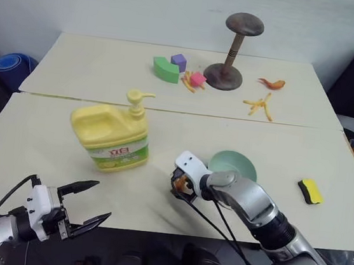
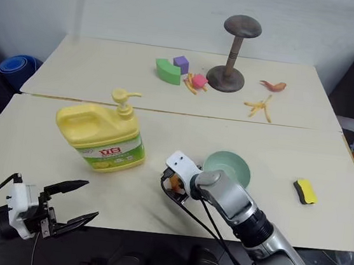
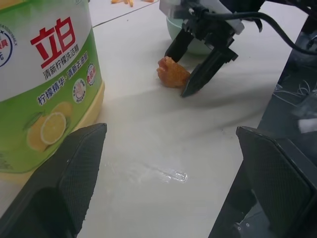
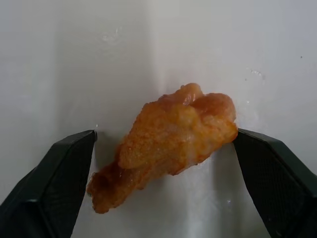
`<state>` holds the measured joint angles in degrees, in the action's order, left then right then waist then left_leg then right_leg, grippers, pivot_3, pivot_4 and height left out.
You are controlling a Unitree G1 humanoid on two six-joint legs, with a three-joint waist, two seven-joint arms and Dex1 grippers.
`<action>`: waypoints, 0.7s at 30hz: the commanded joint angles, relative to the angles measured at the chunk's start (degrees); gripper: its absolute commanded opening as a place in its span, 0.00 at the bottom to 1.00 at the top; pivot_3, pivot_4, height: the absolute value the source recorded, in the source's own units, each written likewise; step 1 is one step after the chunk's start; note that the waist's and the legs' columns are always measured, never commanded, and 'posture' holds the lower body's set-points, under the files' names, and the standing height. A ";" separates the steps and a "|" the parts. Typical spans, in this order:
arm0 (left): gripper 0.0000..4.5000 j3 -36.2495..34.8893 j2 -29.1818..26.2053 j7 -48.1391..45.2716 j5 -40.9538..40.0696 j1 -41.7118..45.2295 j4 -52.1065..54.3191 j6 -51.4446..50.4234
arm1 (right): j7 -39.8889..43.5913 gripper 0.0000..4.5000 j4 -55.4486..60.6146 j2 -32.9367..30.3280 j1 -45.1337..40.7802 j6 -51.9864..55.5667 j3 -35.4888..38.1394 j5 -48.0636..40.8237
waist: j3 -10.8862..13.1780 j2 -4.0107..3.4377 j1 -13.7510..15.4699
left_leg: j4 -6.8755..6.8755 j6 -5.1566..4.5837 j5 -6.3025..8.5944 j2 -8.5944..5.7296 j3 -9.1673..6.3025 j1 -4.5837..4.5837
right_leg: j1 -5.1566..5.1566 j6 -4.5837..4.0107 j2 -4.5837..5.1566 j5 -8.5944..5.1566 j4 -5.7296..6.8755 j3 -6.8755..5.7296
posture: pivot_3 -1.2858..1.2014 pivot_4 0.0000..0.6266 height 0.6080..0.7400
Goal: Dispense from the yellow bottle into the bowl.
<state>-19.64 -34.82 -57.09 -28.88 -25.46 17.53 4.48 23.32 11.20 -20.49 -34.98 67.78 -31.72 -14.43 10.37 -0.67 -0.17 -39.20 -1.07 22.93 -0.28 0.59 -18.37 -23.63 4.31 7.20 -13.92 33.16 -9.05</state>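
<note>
Two grippers in frame, both spread wide, neither holding anything. Right gripper (image 3: 199, 64) is tipped down at the table with its black fingers (image 4: 52, 183) straddling a small orange-brown fried-looking food piece (image 4: 166, 144); the right wrist view shows one fingertip at the piece's edge, contact hard to call, and a gap at the other. From the head views that piece is mostly hidden behind the gripper's white housing, just an orange speck (image 1: 182, 185). Small round pale mint-green bowl (image 1: 237, 163) sits just behind the right gripper, its near rim covered by the wrist. Large squat yellow plastic jug with pump nozzle and green-white label (image 1: 113, 135) stands upright further off on that gripper's left, apart from it. Left gripper (image 1: 85, 208) hovers at the near table edge, in front of the jug. Left wrist view cuts the jug's top off, showing only the label (image 3: 47, 89).
</note>
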 commanded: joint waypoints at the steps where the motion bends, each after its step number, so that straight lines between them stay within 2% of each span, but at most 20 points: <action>1: 0.99 -0.37 0.31 0.05 -0.03 -0.01 0.97 1.10 | 0.83 1.00 0.31 1.36 0.52 0.33 1.54 -0.33 | 0.01 -0.02 -0.10 | 0.00 0.00 0.00 0.00 0.00 0.00 | 0.00 0.00 0.00 0.00 0.00 0.00 | 0.52 0.24 1.00; 8: 0.99 0.25 0.55 -0.53 -0.16 0.83 -0.13 1.03 | 4.23 1.00 1.57 -0.06 1.05 -1.96 3.00 -0.98 | 0.02 -0.03 -0.07 | 0.00 0.00 0.00 0.01 0.00 -0.01 | -0.01 0.00 0.00 0.00 -0.01 0.00 | 0.52 0.24 1.00; 14: 1.00 1.45 1.17 -0.22 0.61 2.98 -1.55 1.37 | 5.21 0.55 0.26 -1.30 2.65 -4.59 2.98 0.34 | 0.01 -0.02 0.04 | 0.00 0.00 0.00 0.00 -0.01 -0.01 | 0.01 0.00 0.00 0.00 -0.05 -0.01 | 0.52 0.24 1.00; 15: 1.00 1.58 1.26 -0.15 0.70 3.22 -1.68 1.43 | 5.44 0.50 0.00 -1.37 2.83 -5.19 2.84 0.56 | 0.02 -0.03 0.02 | 0.00 0.00 0.00 0.00 -0.01 -0.01 | 0.00 0.00 0.00 0.00 -0.04 -0.01 | 0.52 0.24 1.00; 19: 1.00 2.14 1.58 -0.19 1.19 3.89 -2.63 2.08 | 10.68 0.49 2.19 -3.50 4.18 -11.81 3.52 -0.58 | 0.02 -0.03 0.01 | 0.00 0.00 0.00 0.00 -0.01 -0.02 | 0.00 0.00 -0.01 0.00 -0.06 -0.01 | 0.52 0.24 1.00; 21: 1.00 2.50 1.83 -0.18 1.16 4.21 -2.77 2.28 | 15.20 0.49 5.17 -4.35 5.31 -17.59 6.64 -3.09 | 0.03 -0.04 0.04 | 0.00 -0.01 0.01 0.00 -0.01 -0.02 | 0.00 0.00 -0.01 0.00 -0.08 -0.01 | 0.52 0.24 1.00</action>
<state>-17.12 -33.47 -57.19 -27.73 -21.10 14.78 5.72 35.05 11.71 -24.59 -29.52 55.12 -28.09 -15.22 10.40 -0.71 -0.13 -39.20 -1.08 22.94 -0.28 0.58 -18.40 -23.63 4.31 7.19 -13.91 33.05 -9.06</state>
